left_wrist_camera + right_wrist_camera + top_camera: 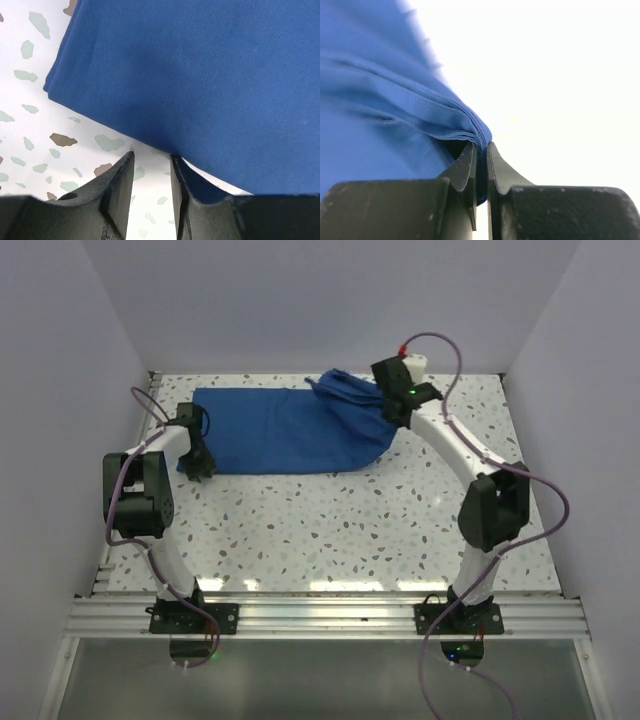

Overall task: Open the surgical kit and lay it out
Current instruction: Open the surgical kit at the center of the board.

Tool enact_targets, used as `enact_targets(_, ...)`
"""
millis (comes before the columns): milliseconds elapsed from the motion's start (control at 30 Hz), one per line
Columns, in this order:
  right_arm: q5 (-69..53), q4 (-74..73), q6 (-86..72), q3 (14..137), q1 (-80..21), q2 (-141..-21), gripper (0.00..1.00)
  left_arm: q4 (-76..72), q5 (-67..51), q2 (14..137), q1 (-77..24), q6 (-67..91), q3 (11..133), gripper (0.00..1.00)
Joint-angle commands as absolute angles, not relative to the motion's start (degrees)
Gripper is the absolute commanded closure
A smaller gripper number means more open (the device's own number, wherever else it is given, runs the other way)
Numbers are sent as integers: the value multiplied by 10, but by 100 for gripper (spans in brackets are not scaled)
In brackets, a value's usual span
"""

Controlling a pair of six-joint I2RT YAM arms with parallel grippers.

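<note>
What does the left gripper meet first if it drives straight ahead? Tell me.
The near edge of the blue cloth wrap, right ahead of the left gripper, tips slightly parted; only a sliver of table lies between. Depth is unclear.

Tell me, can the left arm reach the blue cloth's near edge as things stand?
Probably yes: the left gripper sits at the blue cloth's edge, jaws apart, nothing in the way.

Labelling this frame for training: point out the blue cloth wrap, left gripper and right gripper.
blue cloth wrap [280, 430], top view, flat middle of the cloth
left gripper [151, 156], left wrist view, gap between fingertips
right gripper [481, 146], right wrist view, between tips pinching cloth
</note>
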State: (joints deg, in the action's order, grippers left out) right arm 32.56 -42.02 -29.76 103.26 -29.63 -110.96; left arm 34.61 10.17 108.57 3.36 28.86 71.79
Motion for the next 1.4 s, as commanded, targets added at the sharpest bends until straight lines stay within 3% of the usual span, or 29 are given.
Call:
enact_targets(0, 396, -426, -286, 940, -238, -1045, 100, 347, 98, 1088, 38, 282, 730, 61)
enact_targets(100, 428, -460, -284, 921, -204, -1048, 100, 352, 87, 1084, 37, 277, 724, 59)
enact_targets(167, 463, -507, -299, 924, -194, -1069, 74, 354, 81, 1078, 37, 273, 720, 57)
enact_targets(200, 473, -525, -307, 929, -184, -1078, 54, 357, 80, 1075, 36, 272, 718, 57)
enact_targets(233, 484, -539, -328, 932, -178, -1086, 2, 358, 77, 1071, 36, 270, 716, 55)
enact_targets(300, 514, -597, -358, 942, -154, -1109, 2, 363, 75, 1059, 35, 265, 710, 53)
enact_targets(400, 529, -630, -397, 941, -128, -1110, 2, 366, 69, 1035, 35, 260, 697, 41)
enact_targets(433, 529, -628, -402, 937, -125, -1101, 2, 367, 66, 1029, 36, 258, 693, 34)
enact_targets(533, 467, -564, -365, 906, -124, -1048, 2, 367, 55, 1003, 34, 258, 670, 24)
enact_targets(733, 122, -282, -295, 824, -124, -952, 7, 344, 27, 955, 28, 261, 612, 24)
enact_targets(833, 42, -208, -310, 858, -124, -999, 7, 343, 24, 950, 19, 259, 601, 25)
enact_targets(1133, 51, -203, -367, 1096, -123, -1237, 13, 372, 42, 948, -22, 251, 603, 28)
enact_targets(1367, 102, -225, -381, 1290, -123, -1414, 12, 400, 68, 929, -49, 258, 582, 29)
